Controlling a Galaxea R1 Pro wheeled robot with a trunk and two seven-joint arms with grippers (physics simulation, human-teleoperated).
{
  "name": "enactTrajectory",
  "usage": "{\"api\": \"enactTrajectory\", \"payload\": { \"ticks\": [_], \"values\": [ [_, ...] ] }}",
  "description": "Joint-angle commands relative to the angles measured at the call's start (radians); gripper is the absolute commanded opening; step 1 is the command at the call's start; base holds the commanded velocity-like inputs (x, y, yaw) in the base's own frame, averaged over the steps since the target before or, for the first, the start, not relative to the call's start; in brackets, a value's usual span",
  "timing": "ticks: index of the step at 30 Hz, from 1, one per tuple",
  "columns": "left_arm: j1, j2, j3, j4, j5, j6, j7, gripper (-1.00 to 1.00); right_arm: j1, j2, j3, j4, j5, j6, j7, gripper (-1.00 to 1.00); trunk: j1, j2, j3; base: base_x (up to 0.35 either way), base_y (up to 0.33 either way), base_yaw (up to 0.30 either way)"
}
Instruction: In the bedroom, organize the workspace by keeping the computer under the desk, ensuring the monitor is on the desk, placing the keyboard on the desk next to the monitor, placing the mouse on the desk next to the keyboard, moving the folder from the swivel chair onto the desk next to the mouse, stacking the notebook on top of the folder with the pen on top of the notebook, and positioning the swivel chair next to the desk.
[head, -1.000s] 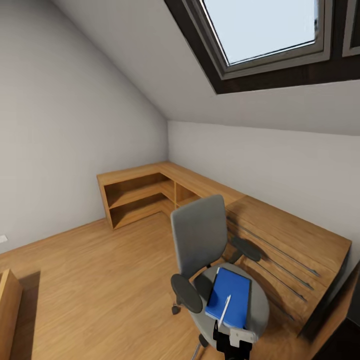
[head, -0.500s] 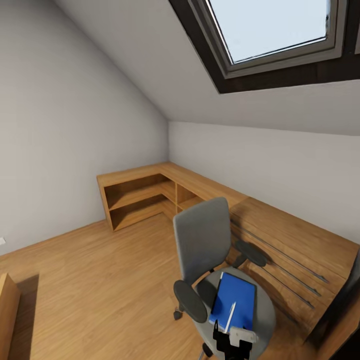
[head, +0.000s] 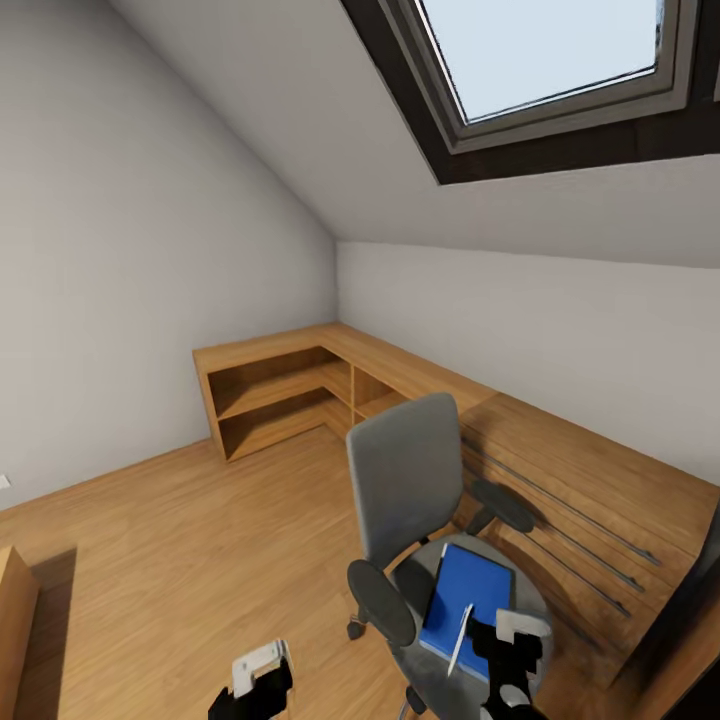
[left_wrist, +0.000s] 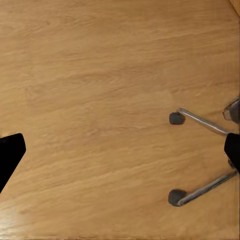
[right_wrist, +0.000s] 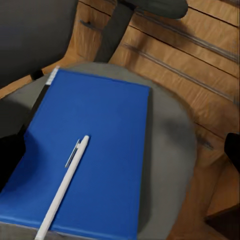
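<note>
A grey swivel chair (head: 420, 520) stands on the wood floor (head: 180, 540) beside a low light-wood cabinet (head: 300, 380), with a blue folder (head: 465, 600) and a white pen (head: 460, 640) on its seat. Since a moment ago, the left end effector (head: 262, 680) has risen into the head view, fingers apart. The right end effector (head: 512, 650), also open, now hovers above the folder, likely readying a pickup.

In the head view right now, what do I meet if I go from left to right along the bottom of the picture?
Left gripper → chair armrest → white pen lying on the blue folder → right gripper → wooden cabinet with long handles.
</note>
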Motion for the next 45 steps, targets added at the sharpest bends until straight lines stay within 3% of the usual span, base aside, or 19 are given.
{"api": "enactTrajectory", "payload": {
  "ticks": [1,2,3,5,6,7,10,12,16,22,26,37,42,45],
  "values": [
    [-0.002,0.006,0.048,-0.063,0.011,0.077,0.004,1.00,-0.001,-0.002,-0.007,-0.060,-0.022,0.093,0.000,1.00,0.004,-0.008,-0.005,0.000,0.000,0.000],
    [-0.001,0.015,0.268,-0.280,0.011,0.350,0.002,1.00,-0.036,-0.006,-0.011,-0.199,-0.100,0.469,0.001,1.00,0.008,-0.015,-0.008,0.000,0.000,0.000],
    [-0.001,0.015,0.338,-0.339,0.012,0.400,0.003,1.00,-0.073,-0.006,-0.011,-0.213,-0.116,0.555,0.000,1.00,0.012,-0.022,-0.011,0.000,0.000,0.000],
    [-0.002,0.013,0.422,-0.426,0.013,0.455,0.003,1.00,-0.139,-0.005,-0.012,-0.223,-0.139,0.664,-0.001,1.00,0.019,-0.036,-0.017,0.000,0.000,0.000],
    [-0.002,0.013,0.442,-0.451,0.014,0.469,0.004,1.00,-0.160,-0.005,-0.012,-0.225,-0.147,0.696,-0.001,1.00,0.023,-0.043,-0.020,0.000,0.000,0.000],
    [-0.002,0.013,0.501,-0.541,0.062,0.519,0.005,1.00,-0.235,-0.006,-0.013,-0.233,-0.232,0.849,-0.001,1.00,0.027,-0.050,-0.024,0.000,0.000,0.000],
    [-0.002,0.016,0.511,-0.572,0.127,0.535,0.007,1.00,-0.257,-0.002,-0.007,-0.233,-0.356,0.915,-0.002,1.00,0.039,-0.071,-0.033,0.000,0.000,0.000],
    [-0.002,0.026,0.514,-0.579,0.138,0.536,0.007,1.00,-0.261,0.015,-0.007,-0.215,-0.386,0.893,-0.002,1.00,0.046,-0.085,-0.039,0.000,0.000,0.000],
    [-0.002,0.027,0.512,-0.581,0.141,0.535,0.007,1.00,-0.261,0.017,-0.009,-0.203,-0.397,0.849,-0.002,1.00,0.062,-0.113,-0.052,0.000,0.000,0.000],
    [-0.001,0.027,0.511,-0.601,0.142,0.534,0.010,1.00,-0.261,0.017,-0.011,-0.198,-0.405,0.820,-0.002,1.00,0.062,-0.113,-0.052,0.000,0.000,0.000],
    [0.020,0.028,0.490,-0.628,0.142,0.538,0.011,1.00,-0.262,0.013,-0.013,-0.198,-0.404,0.817,-0.003,1.00,0.077,-0.141,-0.064,0.000,0.000,0.024],
    [0.025,0.030,0.488,-0.631,0.140,0.539,0.011,1.00,-0.260,0.006,-0.014,-0.193,-0.403,0.813,-0.001,1.00,0.119,-0.218,-0.104,0.000,0.000,0.105],
    [0.025,0.030,0.487,-0.631,0.141,0.540,0.011,1.00,-0.258,0.002,-0.012,-0.188,-0.397,0.766,0.003,1.00,0.138,-0.253,-0.120,0.000,0.000,0.007],
    [0.026,0.030,0.487,-0.631,0.141,0.540,0.011,1.00,-0.258,-0.015,-0.007,-0.152,-0.394,0.748,0.003,1.00,0.150,-0.274,-0.129,0.000,0.000,0.000]
  ]
}}
